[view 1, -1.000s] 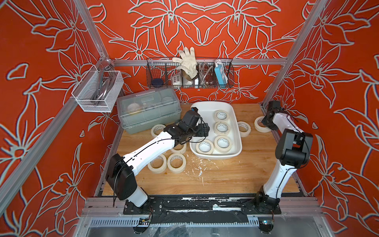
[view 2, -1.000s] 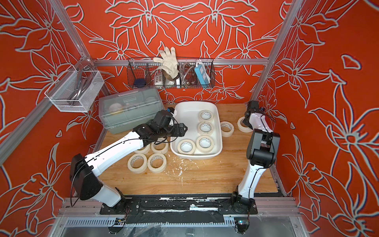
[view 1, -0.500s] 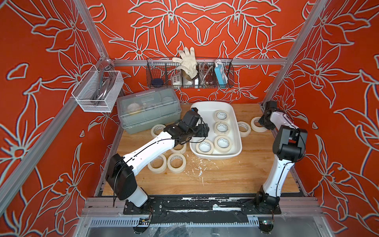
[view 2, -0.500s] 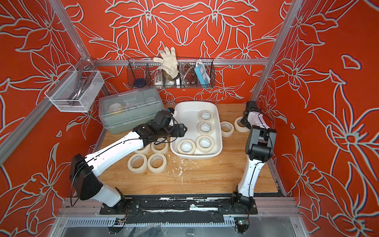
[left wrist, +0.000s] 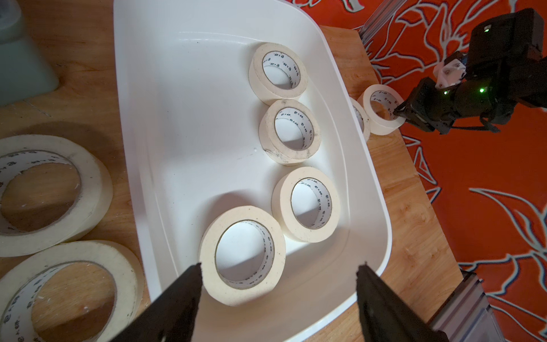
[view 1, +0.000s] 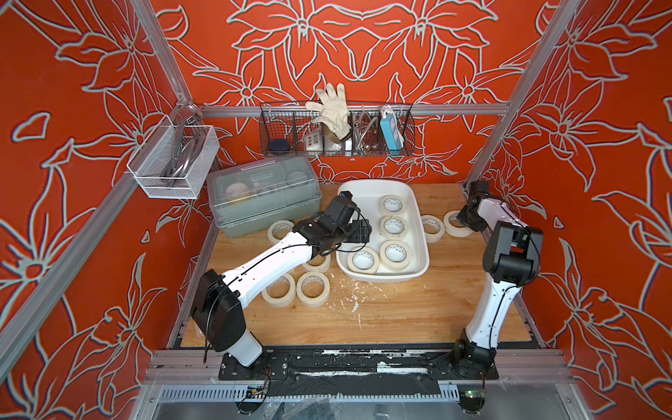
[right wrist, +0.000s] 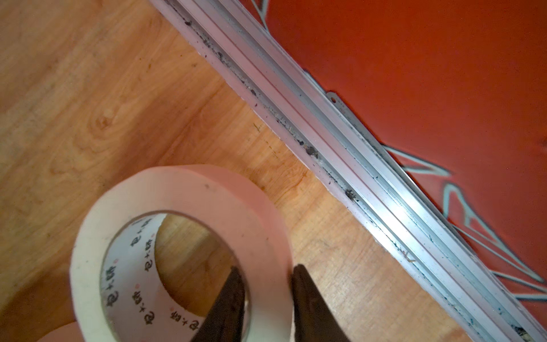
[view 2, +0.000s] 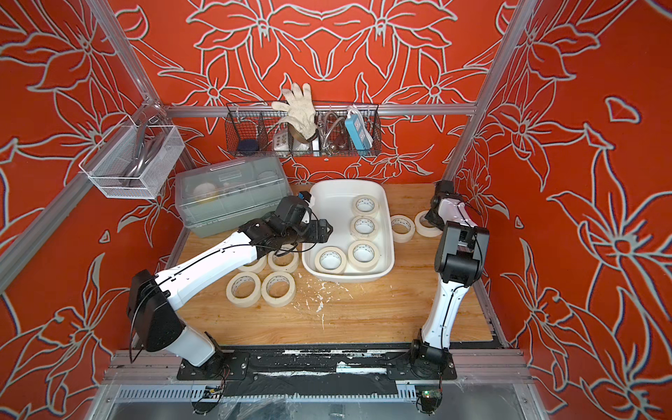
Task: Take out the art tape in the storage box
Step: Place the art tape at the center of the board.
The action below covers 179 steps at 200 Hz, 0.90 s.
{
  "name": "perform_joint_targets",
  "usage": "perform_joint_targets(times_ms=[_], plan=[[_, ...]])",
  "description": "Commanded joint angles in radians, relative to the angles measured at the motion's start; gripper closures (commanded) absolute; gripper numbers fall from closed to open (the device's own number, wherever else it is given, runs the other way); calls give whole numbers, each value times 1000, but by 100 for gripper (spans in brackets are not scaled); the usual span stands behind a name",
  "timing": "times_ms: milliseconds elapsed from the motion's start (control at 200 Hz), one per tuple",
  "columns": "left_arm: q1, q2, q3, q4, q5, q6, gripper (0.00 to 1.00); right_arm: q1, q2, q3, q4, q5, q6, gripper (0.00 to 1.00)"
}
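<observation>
The white storage box (view 1: pixel 363 189) (view 2: pixel 327 196) (left wrist: pixel 192 118) holds several cream art tape rolls (view 1: pixel 394 226) (left wrist: pixel 290 131). My left gripper (left wrist: pixel 281 265) (view 1: pixel 363 232) hangs open above the box's left side, well above the rolls, touching nothing. To the right of the box my right gripper (right wrist: pixel 268 268) (view 1: pixel 467 222) straddles the wall of one roll (right wrist: pixel 183 225) (view 1: pixel 457 223), one finger inside the ring and one outside, both close against it. That roll rests flat on the wood beside another roll (view 1: pixel 432 228). Several more rolls (view 1: pixel 312 289) lie left of the box, partly under my left arm.
A grey-green lidded box (view 1: pixel 262 196) stands at the back left, close to my left arm. Wire baskets (view 1: pixel 334 134) (view 1: pixel 174 163) hang on the back and left walls. An aluminium rail (right wrist: pixel 355 148) edges the table just beyond the right roll. White scraps (view 1: pixel 354 294) dot the wood.
My right arm has shifted slightly left with its roll, which now sits on the table next to the other right-side roll. The left arm has hardly moved.
</observation>
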Motion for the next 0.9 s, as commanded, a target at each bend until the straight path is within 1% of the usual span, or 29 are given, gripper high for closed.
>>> perform_joint_targets(times_ms=[0, 230, 465, 565, 616, 761, 891], plan=[[4, 14, 32, -8, 12, -1, 20, -2, 2, -19, -12, -16, 2, 65], [4, 25, 52, -18, 19, 4, 20, -2, -1, -17, -22, -60, -4, 63], [3, 53, 81, -14, 28, 5, 20, 1, -91, -35, -50, -102, -8, 60], [2, 84, 110, -19, 29, 3, 20, 3, -150, -80, -27, -161, -5, 60], [0, 107, 130, -26, 13, -7, 20, 4, -175, -95, -28, -197, 3, 59], [-8, 195, 232, -82, -22, -24, 20, 17, -233, -127, -39, -294, 16, 57], [-8, 264, 293, -84, -40, -26, 18, 40, -281, -160, -52, -342, 16, 55]])
